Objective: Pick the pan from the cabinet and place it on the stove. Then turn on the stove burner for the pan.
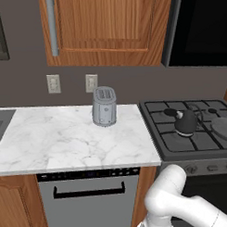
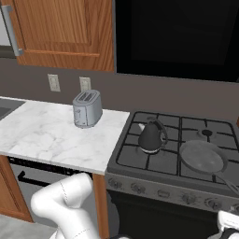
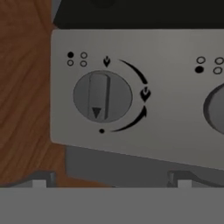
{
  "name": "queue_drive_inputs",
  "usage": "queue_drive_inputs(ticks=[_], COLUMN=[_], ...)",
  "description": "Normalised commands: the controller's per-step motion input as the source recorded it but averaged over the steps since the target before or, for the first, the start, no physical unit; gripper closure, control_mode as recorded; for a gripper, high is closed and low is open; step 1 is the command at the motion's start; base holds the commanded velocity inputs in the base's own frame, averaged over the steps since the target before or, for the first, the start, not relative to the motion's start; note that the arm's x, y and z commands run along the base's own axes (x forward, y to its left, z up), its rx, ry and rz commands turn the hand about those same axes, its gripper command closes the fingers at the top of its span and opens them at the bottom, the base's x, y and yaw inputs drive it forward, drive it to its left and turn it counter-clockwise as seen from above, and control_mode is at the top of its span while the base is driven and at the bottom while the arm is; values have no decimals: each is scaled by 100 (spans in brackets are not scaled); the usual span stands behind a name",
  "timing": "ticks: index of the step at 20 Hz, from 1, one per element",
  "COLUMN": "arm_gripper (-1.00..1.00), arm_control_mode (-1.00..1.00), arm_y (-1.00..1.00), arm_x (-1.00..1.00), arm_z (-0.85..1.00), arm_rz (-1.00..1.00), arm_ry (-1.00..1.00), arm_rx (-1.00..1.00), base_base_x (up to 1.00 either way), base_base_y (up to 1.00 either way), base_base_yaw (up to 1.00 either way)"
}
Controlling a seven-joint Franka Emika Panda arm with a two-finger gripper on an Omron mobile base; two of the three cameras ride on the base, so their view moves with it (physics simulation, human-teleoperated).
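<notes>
A rendered kitchen, marble counter (image 1: 63, 137) beside the stove (image 2: 140, 161). The pan (image 2: 203, 157) already sits on the grate at 3 o'clock of the kettle (image 2: 151, 136). The pincer (image 3: 109, 183), wide open and empty, faces a knob (image 3: 102, 96); lighting the burner remains

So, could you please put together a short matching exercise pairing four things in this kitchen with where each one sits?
Things:
1. pan
2. kettle
3. toaster
4. dishwasher

Places:
A. below the marble counter
B. on the stove's front right grate
C. on the marble counter, near the wall outlets
D. on the stove's left grate

Pairs: 1-B, 2-D, 3-C, 4-A
</notes>
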Motion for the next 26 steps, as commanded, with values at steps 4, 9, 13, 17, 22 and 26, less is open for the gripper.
queue_drive_inputs(ticks=[4,9,13,17,22,26], arm_gripper=[-100,-100,-100,-100,-100,-100], arm_control_mode=[-100,-100,-100,-100,-100,-100], arm_y=[-11,-10,-8,-6,-1,0], arm_x=[15,18,20,18,14,12], arm_z=[-25,-32,-36,-38,-39,-35], arm_rz=[0,0,0,2,6,12], arm_ry=[0,0,0,0,2,3], arm_rx=[-1,-3,-5,-6,-5,-3], base_base_x=[0,0,0,0,0,0], base_base_y=[0,0,0,0,0,0], base_base_yaw=[0,0,0,0,0,0])
